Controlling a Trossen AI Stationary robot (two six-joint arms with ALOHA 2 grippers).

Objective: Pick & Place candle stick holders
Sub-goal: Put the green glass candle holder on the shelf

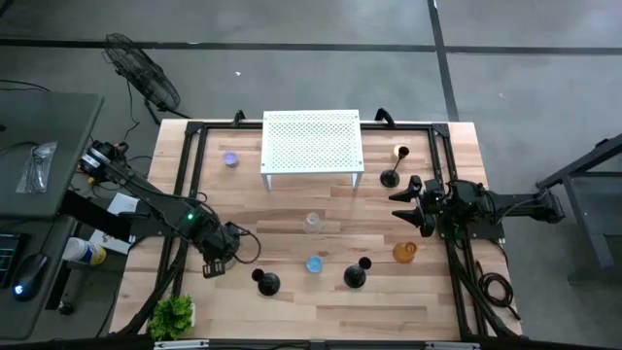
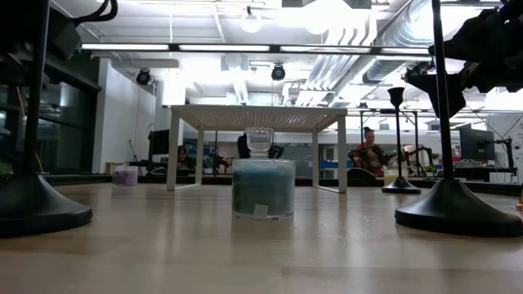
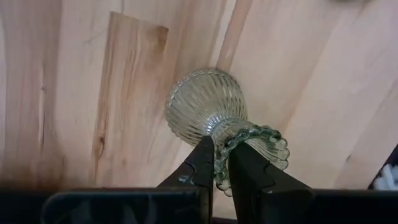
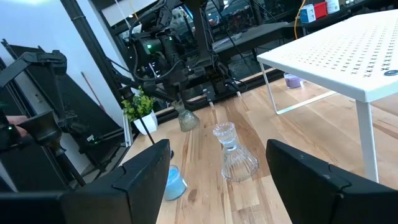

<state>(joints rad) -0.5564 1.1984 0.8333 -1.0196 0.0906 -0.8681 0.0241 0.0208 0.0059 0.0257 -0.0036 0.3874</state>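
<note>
I counted three black holders, six glass cups, one white stand, one plant, and my two claws.

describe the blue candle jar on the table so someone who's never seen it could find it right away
Start at the white perforated stand along the table's far edge and come straight toward the near edge, past the clear glass holder. The blue candle jar sits between two black candlestick holders, the only blue thing there.
</note>
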